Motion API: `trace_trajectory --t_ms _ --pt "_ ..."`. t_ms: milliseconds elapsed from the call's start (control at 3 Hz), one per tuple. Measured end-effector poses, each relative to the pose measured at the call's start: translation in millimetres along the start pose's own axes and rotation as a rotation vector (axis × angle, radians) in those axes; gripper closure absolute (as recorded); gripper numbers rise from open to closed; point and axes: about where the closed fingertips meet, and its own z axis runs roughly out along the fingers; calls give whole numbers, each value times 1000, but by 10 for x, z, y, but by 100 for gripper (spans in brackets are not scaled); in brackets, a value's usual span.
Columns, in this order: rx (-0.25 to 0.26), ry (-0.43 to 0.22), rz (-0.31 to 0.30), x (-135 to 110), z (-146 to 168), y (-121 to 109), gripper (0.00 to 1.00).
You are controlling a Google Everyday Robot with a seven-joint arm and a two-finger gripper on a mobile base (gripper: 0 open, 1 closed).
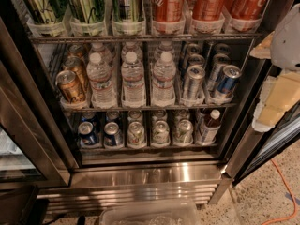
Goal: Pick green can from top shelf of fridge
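The fridge [28,121] stands open in front of me, with a dark frame and a stainless steel base [145,176]. Its top shelf [140,38] is a wire rack with clear plastic lanes. The green can [127,3] stands upright in the third lane from the left, its top cut off by the frame edge. Two yellower olive-green cans [86,3] stand to its left and red cola cans [168,3] to its right. My gripper [274,86], white and cream, is at the right edge by the fridge's right frame, lower than the top shelf and well right of the green can.
The middle rack holds gold cans [70,86], water bottles [133,81] and silver and blue cans [227,81]. The lower rack holds short cans [136,134] and a small bottle [209,125]. A clear plastic bin [150,214] and an orange cable [287,191] lie on the floor.
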Motion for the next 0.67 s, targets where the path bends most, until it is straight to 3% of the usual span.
trace_trajectory --t_ms 333,667 --pt "0 0 0 0 0 0 0" --pt "2 -73 38 -125 13 38 0"
